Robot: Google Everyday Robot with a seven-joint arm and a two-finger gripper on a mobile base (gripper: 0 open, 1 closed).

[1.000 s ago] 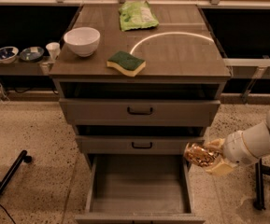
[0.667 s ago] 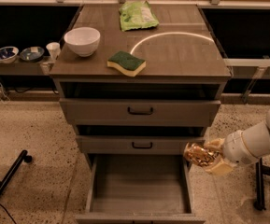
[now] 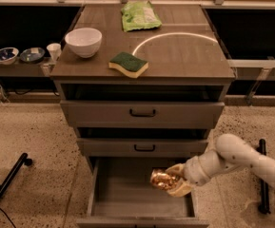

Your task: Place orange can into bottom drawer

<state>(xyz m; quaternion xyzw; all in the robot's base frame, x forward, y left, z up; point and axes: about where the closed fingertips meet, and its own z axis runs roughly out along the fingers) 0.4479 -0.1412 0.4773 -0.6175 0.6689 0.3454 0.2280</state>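
The bottom drawer (image 3: pixel 127 194) is pulled open at the foot of the cabinet, showing its plain grey floor. My gripper (image 3: pixel 173 180) reaches in from the right on a white arm and is shut on the orange can (image 3: pixel 161 179). It holds the shiny orange-gold can on its side above the right part of the open drawer, just inside the right wall. The can does not touch the floor of the drawer as far as I can see.
On the cabinet top (image 3: pixel 184 56) lie a white bowl (image 3: pixel 83 42), a green-and-yellow sponge (image 3: pixel 128 63) and a green crinkly bag (image 3: pixel 139 15). Two shallower black-handled drawers (image 3: pixel 142 113) sit above. A black stand leg (image 3: pixel 6 184) is at the left, and another stand (image 3: pixel 262 175) at the right.
My gripper with the can has moved left and down, from beside the drawer's right edge to over its inside.
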